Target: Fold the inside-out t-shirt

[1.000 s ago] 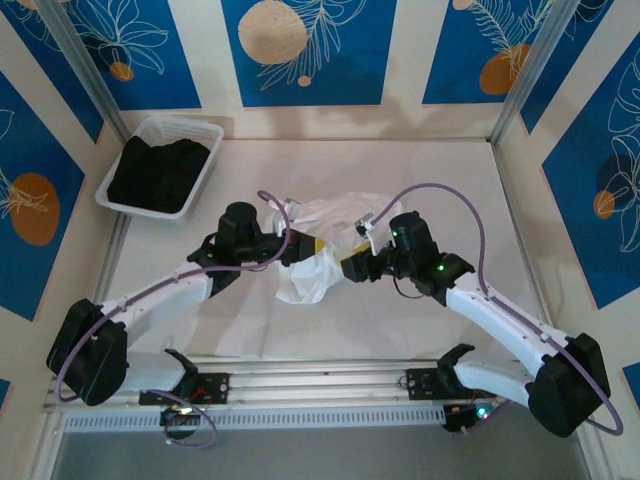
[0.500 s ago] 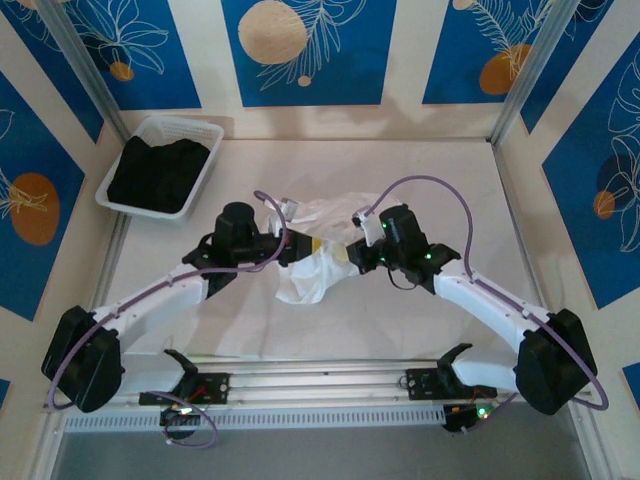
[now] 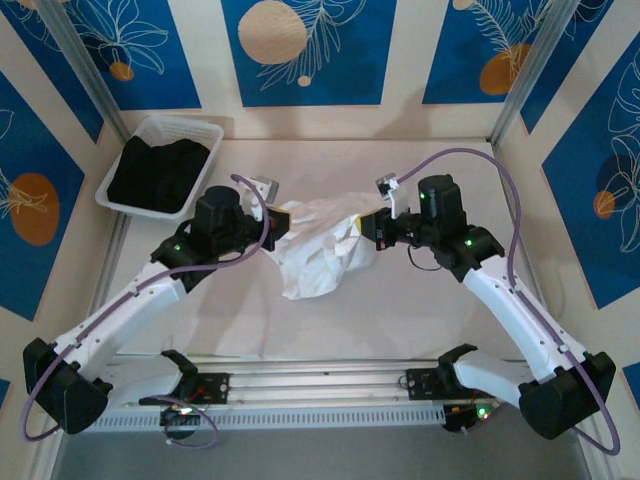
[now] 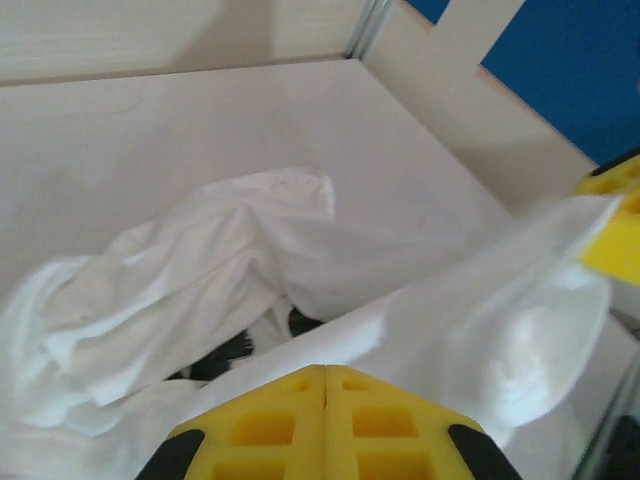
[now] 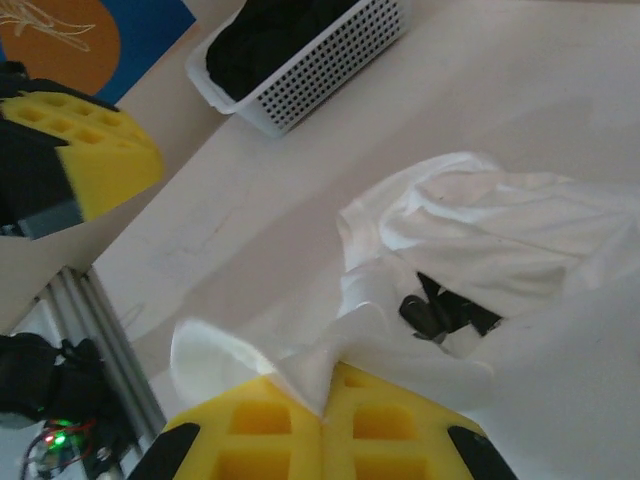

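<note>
The white t-shirt (image 3: pixel 318 248) hangs bunched from my right gripper above the middle of the table, its lower part drooping to the surface. My left gripper (image 3: pixel 283 221) is shut but empty, and in the left wrist view the cloth (image 4: pixel 200 270) runs beyond the closed yellow fingertips (image 4: pixel 325 377). My right gripper (image 3: pixel 371 226) is shut on the right edge. In the right wrist view a fold of the shirt (image 5: pixel 470 230) is pinched between those fingers (image 5: pixel 323 403). The two grippers stand about a hand's width apart with the cloth held only by the right one.
A white plastic basket (image 3: pixel 185 121) with a black garment (image 3: pixel 158 172) stands at the back left, also seen as the basket (image 5: pixel 330 65) in the right wrist view. Frame posts and the patterned walls bound the table (image 3: pixel 400 320) on three sides.
Both grippers have risen and moved apart toward the back, the right one lifting the shirt. The bunched cloth now spreads out more than before.
</note>
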### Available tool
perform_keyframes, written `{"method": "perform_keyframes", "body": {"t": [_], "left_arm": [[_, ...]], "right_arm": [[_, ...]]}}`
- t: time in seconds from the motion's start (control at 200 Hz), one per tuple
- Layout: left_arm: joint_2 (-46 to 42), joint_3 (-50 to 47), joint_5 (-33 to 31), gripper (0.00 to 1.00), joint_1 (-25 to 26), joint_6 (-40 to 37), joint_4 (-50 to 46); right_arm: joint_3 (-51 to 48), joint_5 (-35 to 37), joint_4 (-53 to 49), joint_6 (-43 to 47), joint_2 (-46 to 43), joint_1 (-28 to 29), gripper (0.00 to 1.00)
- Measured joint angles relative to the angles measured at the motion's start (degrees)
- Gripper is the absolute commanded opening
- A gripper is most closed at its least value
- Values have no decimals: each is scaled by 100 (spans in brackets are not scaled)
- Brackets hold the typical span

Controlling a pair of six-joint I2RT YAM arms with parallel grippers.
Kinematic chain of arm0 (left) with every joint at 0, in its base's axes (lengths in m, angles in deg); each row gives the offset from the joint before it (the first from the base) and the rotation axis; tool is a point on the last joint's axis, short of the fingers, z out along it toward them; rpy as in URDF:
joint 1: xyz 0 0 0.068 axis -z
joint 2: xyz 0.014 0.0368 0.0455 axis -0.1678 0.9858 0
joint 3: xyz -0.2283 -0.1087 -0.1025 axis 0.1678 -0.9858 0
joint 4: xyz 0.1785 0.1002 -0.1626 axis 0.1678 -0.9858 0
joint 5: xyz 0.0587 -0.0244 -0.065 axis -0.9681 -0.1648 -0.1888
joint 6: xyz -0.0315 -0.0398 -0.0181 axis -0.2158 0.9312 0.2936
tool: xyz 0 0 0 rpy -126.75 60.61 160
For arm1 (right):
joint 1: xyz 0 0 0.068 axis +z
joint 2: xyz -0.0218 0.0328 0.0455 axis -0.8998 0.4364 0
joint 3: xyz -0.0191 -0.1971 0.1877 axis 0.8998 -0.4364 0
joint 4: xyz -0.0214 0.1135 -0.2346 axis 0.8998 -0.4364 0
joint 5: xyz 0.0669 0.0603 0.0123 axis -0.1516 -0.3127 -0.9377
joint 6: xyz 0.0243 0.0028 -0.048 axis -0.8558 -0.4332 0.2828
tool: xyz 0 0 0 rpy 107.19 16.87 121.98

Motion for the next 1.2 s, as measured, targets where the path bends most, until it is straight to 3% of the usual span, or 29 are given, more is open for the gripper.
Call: {"method": "perform_keyframes", "body": {"t": [0.155,0.255,0.335,0.635,0.845,1.03,1.2], "left_arm": [[50,-20,-151,0,190,-317,-181],[39,-271,146,24,326,-273,184],[50,-446,304,38,476,-238,372],[372,-743,-267,67,1825,-157,1261],[848,-651,-1014,68,2094,-179,1388],[1180,-433,-1827,56,2105,-177,1355],[1281,-382,-2142,46,2065,-173,1377]], "right_arm": [[35,-540,-50,-273,232,-68,2],[35,-680,-37,-463,354,-68,2],[35,-717,0,-579,426,-68,2],[35,-710,179,-1032,595,-68,1],[35,-713,251,-1180,632,-39,1],[33,-713,337,-1222,632,-28,1],[26,-706,332,-1220,629,-28,0]]}}
